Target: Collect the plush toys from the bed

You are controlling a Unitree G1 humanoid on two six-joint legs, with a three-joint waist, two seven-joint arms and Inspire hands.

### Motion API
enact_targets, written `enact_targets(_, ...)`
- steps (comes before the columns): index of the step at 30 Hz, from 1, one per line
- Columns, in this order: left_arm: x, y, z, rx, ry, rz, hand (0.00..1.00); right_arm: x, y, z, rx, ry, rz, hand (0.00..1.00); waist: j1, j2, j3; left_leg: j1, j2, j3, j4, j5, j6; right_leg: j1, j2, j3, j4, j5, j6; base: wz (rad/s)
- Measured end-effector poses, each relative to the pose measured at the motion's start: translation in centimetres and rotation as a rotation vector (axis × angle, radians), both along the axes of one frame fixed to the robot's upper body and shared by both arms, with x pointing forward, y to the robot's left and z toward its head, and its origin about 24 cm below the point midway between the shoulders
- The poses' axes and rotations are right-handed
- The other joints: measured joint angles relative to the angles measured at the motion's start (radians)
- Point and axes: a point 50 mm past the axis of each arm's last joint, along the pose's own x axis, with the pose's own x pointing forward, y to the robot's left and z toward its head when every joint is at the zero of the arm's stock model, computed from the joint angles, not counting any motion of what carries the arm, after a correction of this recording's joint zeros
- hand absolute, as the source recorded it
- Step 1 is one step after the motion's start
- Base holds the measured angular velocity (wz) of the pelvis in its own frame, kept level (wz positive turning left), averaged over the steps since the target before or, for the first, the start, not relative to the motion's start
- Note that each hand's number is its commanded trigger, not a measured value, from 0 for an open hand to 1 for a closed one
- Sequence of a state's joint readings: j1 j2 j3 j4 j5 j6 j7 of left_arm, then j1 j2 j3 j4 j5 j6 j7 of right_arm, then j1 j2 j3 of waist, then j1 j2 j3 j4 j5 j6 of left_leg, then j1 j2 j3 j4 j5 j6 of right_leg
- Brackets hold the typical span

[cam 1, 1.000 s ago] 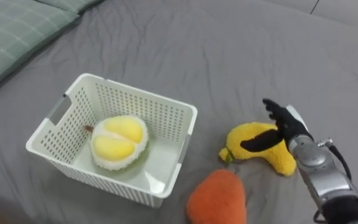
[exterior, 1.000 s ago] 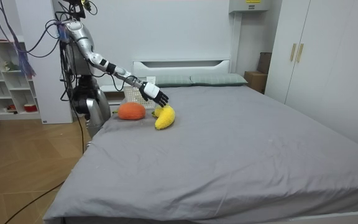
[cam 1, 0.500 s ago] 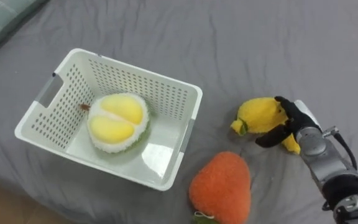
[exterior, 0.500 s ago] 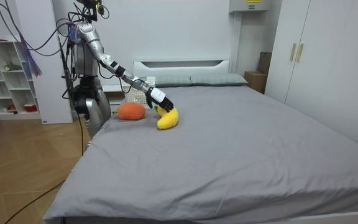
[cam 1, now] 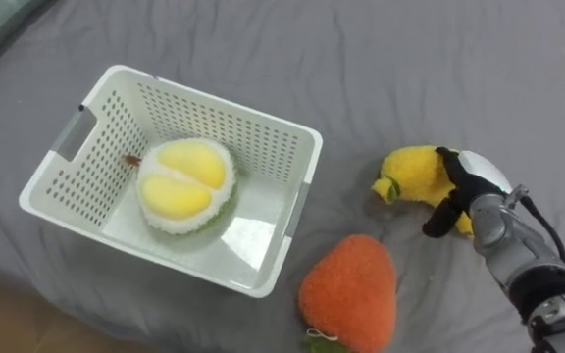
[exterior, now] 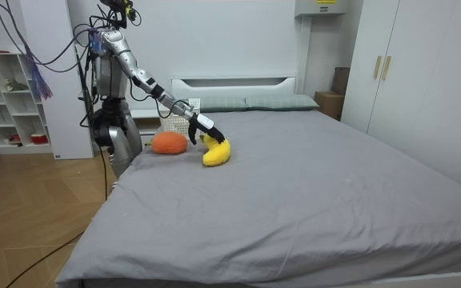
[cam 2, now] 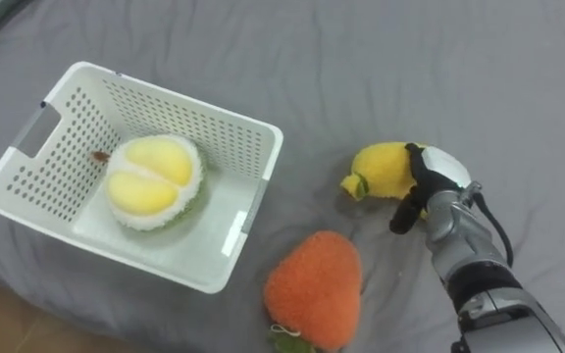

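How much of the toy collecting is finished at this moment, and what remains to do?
Done: the durian toy lies in the white basket. Under way: the open right hand is over the yellow banana toy on the bed. Left: that toy and the orange strawberry toy beside the basket must go in.

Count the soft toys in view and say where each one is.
3. A yellow plush durian sits in the white plastic basket; an orange plush strawberry lies on the grey bedsheet beside it; a yellow plush banana lies under the open right hand.
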State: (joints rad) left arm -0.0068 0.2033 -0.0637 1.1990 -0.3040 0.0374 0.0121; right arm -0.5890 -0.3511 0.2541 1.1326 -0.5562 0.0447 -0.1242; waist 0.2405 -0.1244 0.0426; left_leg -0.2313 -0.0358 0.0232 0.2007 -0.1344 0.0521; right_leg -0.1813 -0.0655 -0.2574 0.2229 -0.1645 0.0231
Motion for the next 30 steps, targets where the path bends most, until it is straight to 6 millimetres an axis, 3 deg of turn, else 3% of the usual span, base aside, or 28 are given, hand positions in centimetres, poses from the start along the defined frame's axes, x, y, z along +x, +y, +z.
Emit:
enact_targets(20,-0.04,-0.23,-0.07,-0.024,0.006,-0.027,0.00,-0.93,-0.89,-0.85,-0.126,0.005,-0.005,0.00,0.031,0.005,0.0062,-0.007,-0.002,-0.020,0.002,0.000,0.000,0.001,-0.001,-0.023,-0.002,0.000,0.000,0.02)
enact_targets(27,-0.53,-0.21,-0.24,-0.023,0.032,-0.032,0.00,-0.88,-0.98,-0.62,-0.173,-0.035,0.000,0.00,0.034,0.007,0.0067,-0.032,-0.009,-0.042,0.007,0.003,-0.003,-0.011,-0.003,-0.054,-0.003,-0.001,-0.001,0.12)
enact_targets(28,-0.58,-0.24,-0.26,-0.024,0.034,-0.031,0.00,-0.90,-1.01,-0.61,-0.176,-0.039,-0.002,0.04,0.036,0.007,0.0068,-0.036,-0.009,-0.044,0.010,0.003,-0.003,-0.011,-0.003,-0.057,-0.003,-0.002,-0.001,0.08)
enact_targets(29,-0.58,-0.26,-0.27,-0.024,0.035,-0.034,0.00,-0.96,-1.07,-0.66,-0.178,-0.039,-0.005,0.33,0.037,0.008,0.0074,-0.039,-0.009,-0.048,0.015,0.003,-0.003,-0.011,-0.004,-0.061,-0.003,-0.002,-0.001,0.07)
enact_targets(30,-0.58,-0.27,-0.27,-0.024,0.035,-0.035,0.00,-0.99,-1.10,-0.68,-0.179,-0.038,-0.007,0.54,0.039,0.009,0.0077,-0.039,-0.008,-0.048,0.016,0.003,-0.003,-0.011,-0.005,-0.062,-0.003,-0.002,-0.001,0.06)
